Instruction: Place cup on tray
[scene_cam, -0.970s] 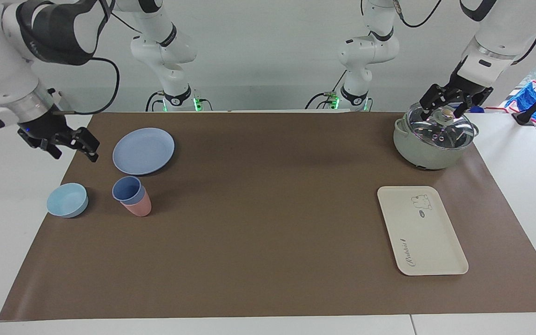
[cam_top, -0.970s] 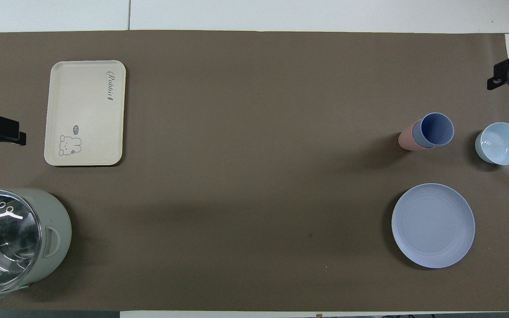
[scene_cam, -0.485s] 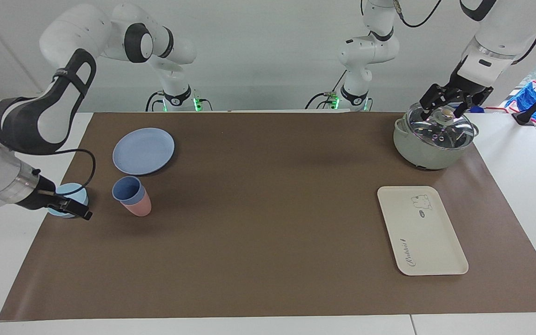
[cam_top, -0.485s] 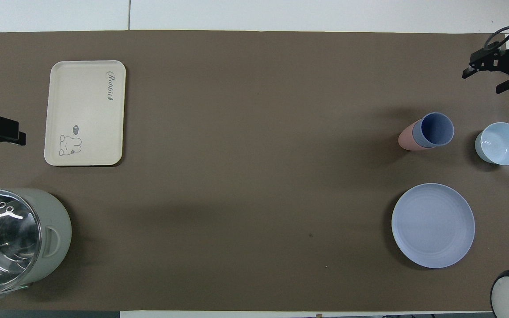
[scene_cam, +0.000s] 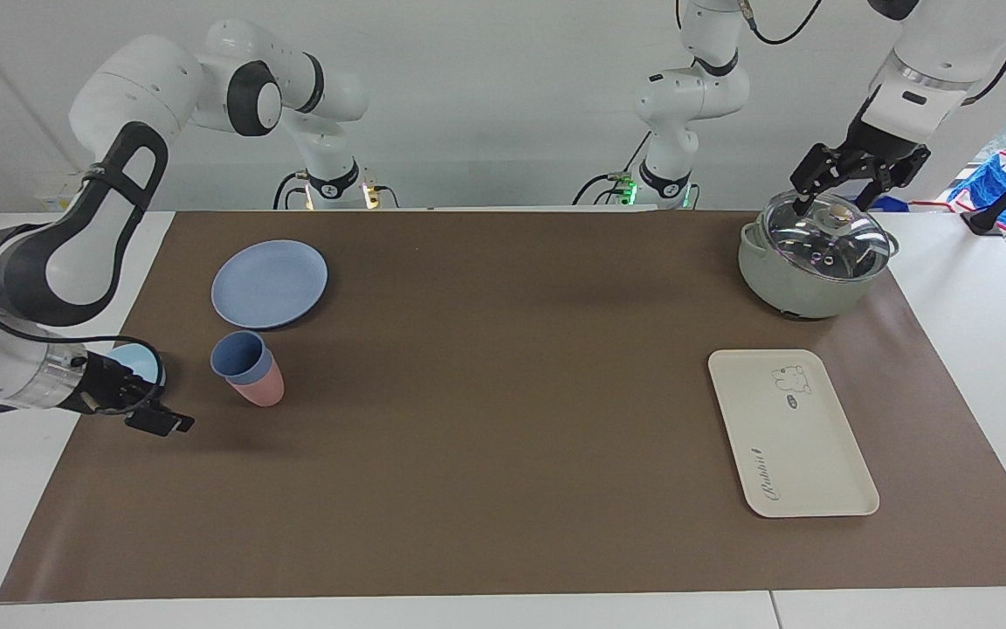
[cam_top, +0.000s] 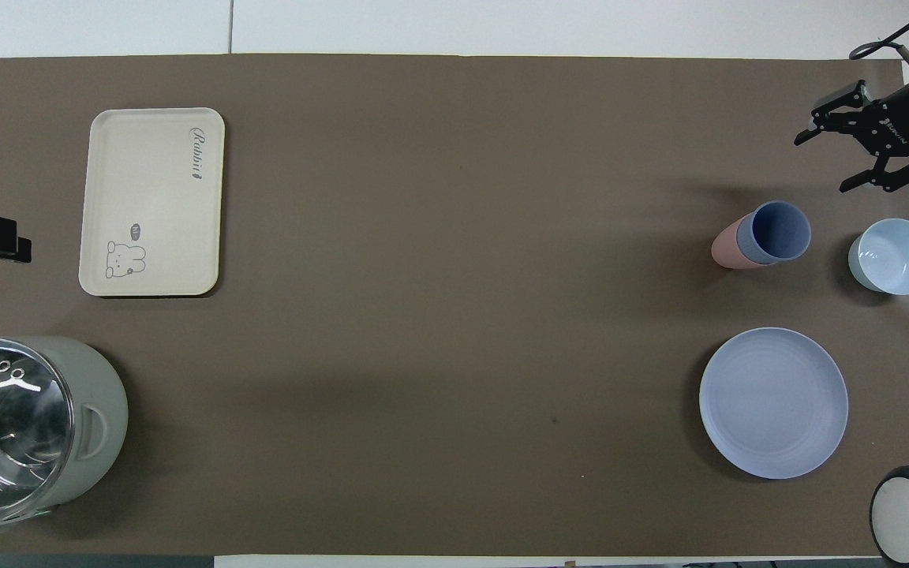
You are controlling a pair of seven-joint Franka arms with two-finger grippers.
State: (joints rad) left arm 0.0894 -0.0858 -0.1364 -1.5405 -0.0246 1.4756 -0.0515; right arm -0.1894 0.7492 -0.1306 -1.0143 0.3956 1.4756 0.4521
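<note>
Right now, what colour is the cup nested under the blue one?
Pink; clearest in the facing view.

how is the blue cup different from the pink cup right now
The blue cup is periwinkle and sits nested in the pink cup, its rim open on top. The pink cup carries it, and only its lower wall shows. Both stand upright as one stack beside the bowl.

- Cup (scene_cam: 238,355) (cam_top: 776,231): periwinkle-blue tapered tumbler, nested in a pink tumbler (scene_cam: 263,385) (cam_top: 727,248), upright, mouth open; just beside the light-blue bowl (scene_cam: 143,360) (cam_top: 893,255).
- Tray (scene_cam: 817,472) (cam_top: 151,158): flat cream rectangle, bear drawing, bare; well apart from the bowl, toward the left arm's end.
</note>
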